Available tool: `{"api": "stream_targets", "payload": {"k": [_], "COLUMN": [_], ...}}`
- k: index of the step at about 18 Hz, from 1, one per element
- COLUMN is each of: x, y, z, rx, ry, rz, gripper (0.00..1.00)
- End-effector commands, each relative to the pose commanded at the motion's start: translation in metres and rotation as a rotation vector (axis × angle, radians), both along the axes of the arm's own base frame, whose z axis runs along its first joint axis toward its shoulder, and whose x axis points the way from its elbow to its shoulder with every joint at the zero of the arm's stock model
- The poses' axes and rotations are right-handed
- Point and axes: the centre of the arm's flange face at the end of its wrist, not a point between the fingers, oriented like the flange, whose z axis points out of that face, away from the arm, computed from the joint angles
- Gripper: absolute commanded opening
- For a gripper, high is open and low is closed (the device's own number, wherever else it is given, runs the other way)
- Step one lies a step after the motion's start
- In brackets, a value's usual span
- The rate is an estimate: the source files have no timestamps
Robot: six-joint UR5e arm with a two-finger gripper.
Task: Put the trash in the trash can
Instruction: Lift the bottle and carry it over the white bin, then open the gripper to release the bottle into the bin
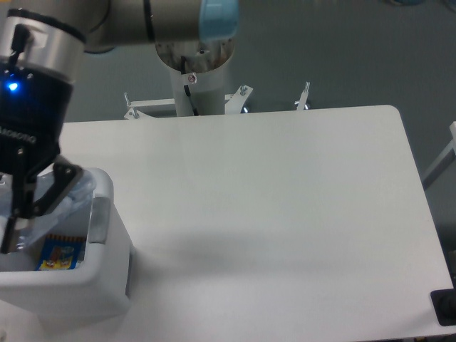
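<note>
The white trash can (107, 194) stands at the table's front left corner. A blue snack wrapper (60, 254) with yellow-red print lies flat on its floor. My gripper (20, 226) hangs over the can's opening at the left edge of the view, partly cut off by the frame. It is shut on the crushed clear plastic bottle (58, 205), which shows between and behind the black fingers (23, 203), above the rim. The bottle's cap is hidden.
The can's grey side handle (98, 219) faces the table's middle. The robot base (199, 68) and metal brackets (305, 95) sit along the back edge. A black object (445, 308) is at the front right corner.
</note>
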Motion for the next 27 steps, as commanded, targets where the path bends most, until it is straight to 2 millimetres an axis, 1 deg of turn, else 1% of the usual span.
{"api": "stream_targets", "payload": {"k": [4,7,8,9,11,13,15,16,17,18,19,20,21,22,23,24,25,26,27], "x": [0.002,0.002,0.001,0.001,0.002,0.005,0.006,0.003,-0.006,-0.026,-0.045,-0.063,-0.087,-0.106,-0.121,-0.137,-0.15,-0.159,-0.173], "y": [0.016,0.019,0.018,0.018,0.015,0.01,0.008,0.006,0.005,-0.002,-0.01,-0.025,-0.041,-0.052,-0.062,-0.071,-0.079,-0.084,-0.092], "z": [-0.027,-0.045,-0.052,-0.057,-0.068,-0.072,-0.071,-0.07,-0.069,-0.068,-0.063,-0.05,-0.042,-0.039,-0.039,-0.046,-0.049,-0.051,-0.053], "rx": [-0.037,-0.067,-0.079,-0.089,-0.115,-0.128,-0.128,-0.127,-0.125,-0.126,-0.12,-0.107,-0.099,-0.103,-0.119,-0.153,-0.181,-0.205,-0.234], "ry": [-0.014,-0.027,-0.028,-0.025,0.019,0.042,0.04,0.042,0.044,0.043,0.044,0.051,0.057,0.056,0.067,0.097,0.123,0.147,0.186], "rz": [-0.017,-0.02,-0.021,-0.026,-0.057,-0.073,-0.072,-0.068,-0.055,-0.025,0.007,0.043,0.085,0.121,0.169,0.236,0.298,0.337,0.362], "gripper": [0.24,0.27,0.3,0.42,1.0,1.0,1.0,1.0,1.0,1.0,1.0,1.0,1.0,1.0,1.0,1.0,1.0,1.0,1.0]}}
